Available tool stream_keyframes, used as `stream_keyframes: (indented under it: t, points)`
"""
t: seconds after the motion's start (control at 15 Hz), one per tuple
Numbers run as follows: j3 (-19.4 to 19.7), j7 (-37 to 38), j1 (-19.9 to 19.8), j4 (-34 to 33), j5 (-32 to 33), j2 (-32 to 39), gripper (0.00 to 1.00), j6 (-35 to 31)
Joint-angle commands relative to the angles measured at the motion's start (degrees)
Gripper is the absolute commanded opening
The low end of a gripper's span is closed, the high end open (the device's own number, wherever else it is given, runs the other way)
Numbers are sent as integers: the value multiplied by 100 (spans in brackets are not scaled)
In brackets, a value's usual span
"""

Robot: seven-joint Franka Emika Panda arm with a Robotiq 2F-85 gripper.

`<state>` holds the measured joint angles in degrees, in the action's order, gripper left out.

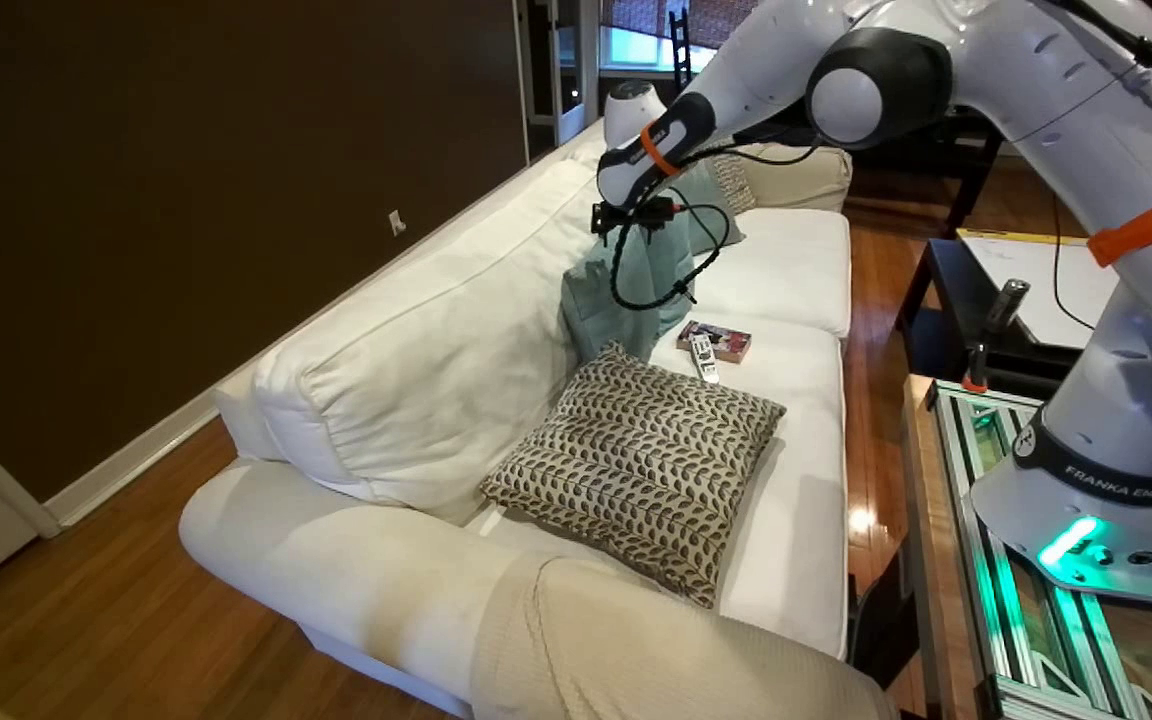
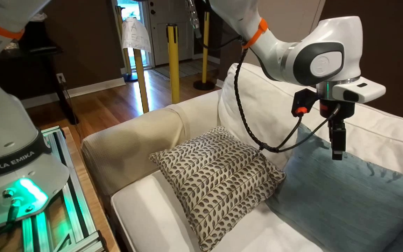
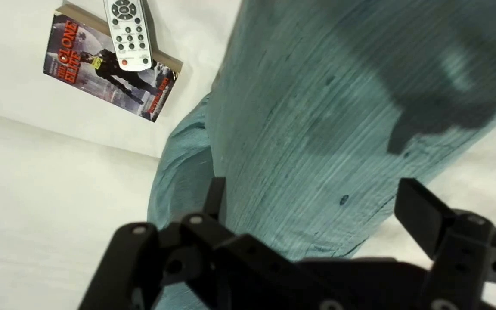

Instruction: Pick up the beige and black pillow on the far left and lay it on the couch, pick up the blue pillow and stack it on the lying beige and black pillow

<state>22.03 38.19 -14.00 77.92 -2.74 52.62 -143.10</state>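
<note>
Lying on the couch (image 1: pixel 804 540) in an exterior view, the beige and black pillow (image 1: pixel 646 460) is likely meant to be the bottom of the pile. In an exterior view, the blue pillow (image 2: pixel 355 203) leans on the couch's soft back (image 2: pixel 380 134), which seems to prop it up, and the gripper (image 2: pixel 338 155) hangs near its top edge. In the wrist view, the fingers (image 3: pixel 215 198) are wide apart and pinch nothing, with the blue pillow below them.
</note>
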Motion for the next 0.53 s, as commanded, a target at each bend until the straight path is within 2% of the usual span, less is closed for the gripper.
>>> stream_keyframes:
  t: [0.0, 0.47]
  points:
    - [-125, 154, -249, -1178, -145, 738, 100, 458]
    - [-318, 276, -496, -2781, -285, 1761, 100, 1205]
